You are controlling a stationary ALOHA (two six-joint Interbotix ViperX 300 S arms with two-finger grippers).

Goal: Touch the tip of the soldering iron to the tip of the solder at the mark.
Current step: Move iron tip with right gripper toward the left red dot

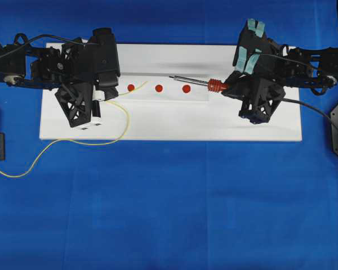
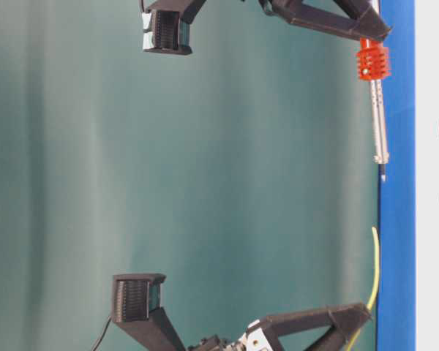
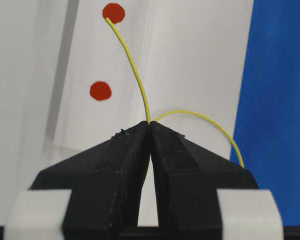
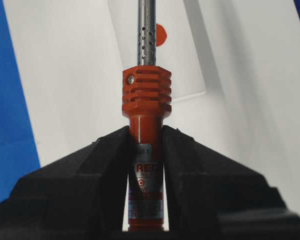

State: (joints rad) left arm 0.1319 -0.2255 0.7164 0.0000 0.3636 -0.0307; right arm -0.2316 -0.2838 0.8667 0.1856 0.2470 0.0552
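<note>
Yellow solder wire (image 3: 135, 75) is pinched between the pressed-together fingers of the left gripper (image 3: 149, 124); its free end arcs up toward 12 o'clock in the left wrist view and the tip sits at the edge of the far red mark (image 3: 113, 12), w/ a second red mark (image 3: 100, 91) off at 10 o'clock from the jaws. Slack loops back over the white board (image 1: 253, 126) onto the blue cloth (image 1: 169, 214).

Right gripper (image 4: 146, 131) is clamped on the red-orange handle of the soldering iron (image 4: 146, 100), just below the ribbed collar; the silver shaft points to 12 o'clock across another red mark (image 4: 161, 35). Overhead, the iron lies nearly level, tip aimed at 9 o'clock, ending btwn the middle and right dots. Solder tip and iron tip are well apart, somewhat under one dot's spacing.

Step in hand, as I read it: bring both tips together at the chosen mark. To do it well:
- keep the solder tip parked on its mark; thin wire flexes, so move the left arm v. little.
- sweep the iron toward 9 o'clock along the dot row, low but not dragging.
- close the gap slowly; touch tip to tip, not shaft to wire.
- check height from the table-level view, since overhead hides it.
</note>
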